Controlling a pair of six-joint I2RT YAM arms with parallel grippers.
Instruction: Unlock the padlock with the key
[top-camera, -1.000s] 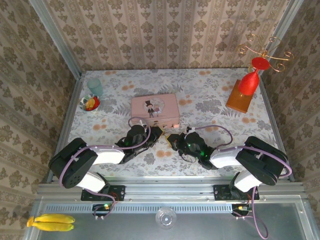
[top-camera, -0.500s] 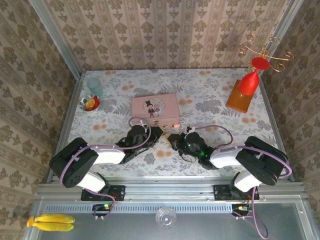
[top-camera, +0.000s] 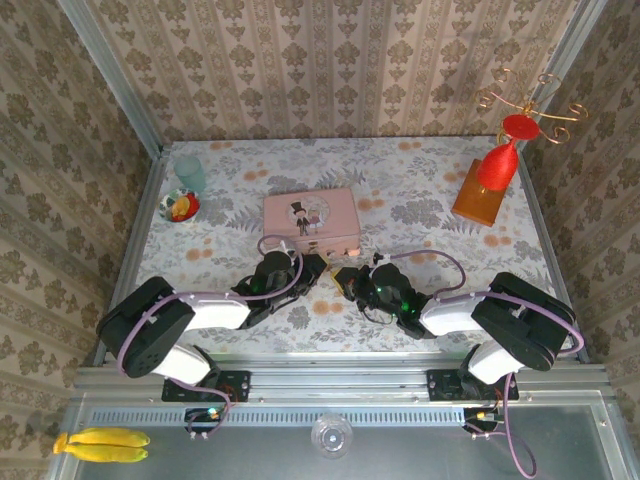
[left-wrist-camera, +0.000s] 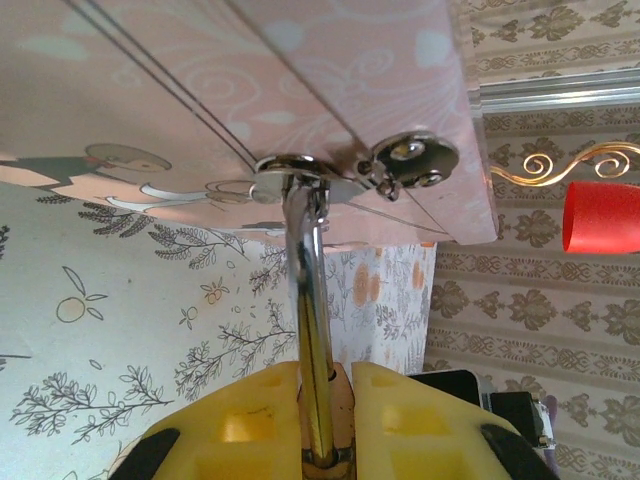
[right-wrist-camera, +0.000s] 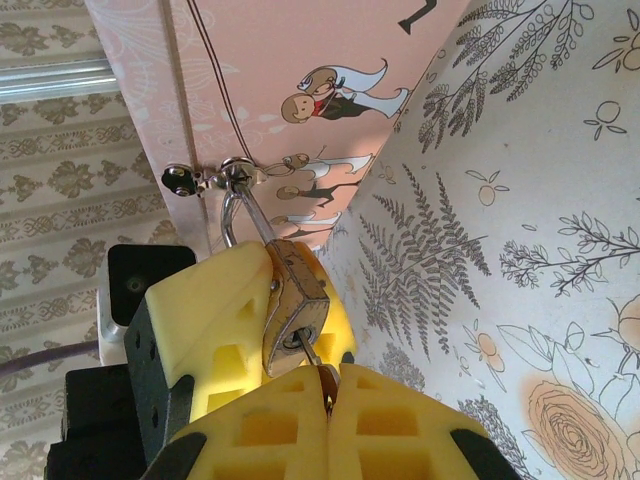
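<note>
Two grippers at the pink tin (top-camera: 310, 220), right gripper (right-wrist-camera: 328, 400) pinched tight on the key (right-wrist-camera: 312, 355), key tip entering the base of the padlock (right-wrist-camera: 292, 300), left gripper (left-wrist-camera: 325, 400) clamped on the padlock, shackle hooked through the clasp (right-wrist-camera: 225, 175) on the tin's front wall.

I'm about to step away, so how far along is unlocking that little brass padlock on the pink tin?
Done: the left gripper clamps the small brass-gold padlock, and the thin dark brownish key sits in its keyhole. In hand: the right gripper is shut on the key, apparently to turn it. Left: the chrome shackle is threaded through the pink picture tin's metal clasp, so it is not yet freed.
</note>
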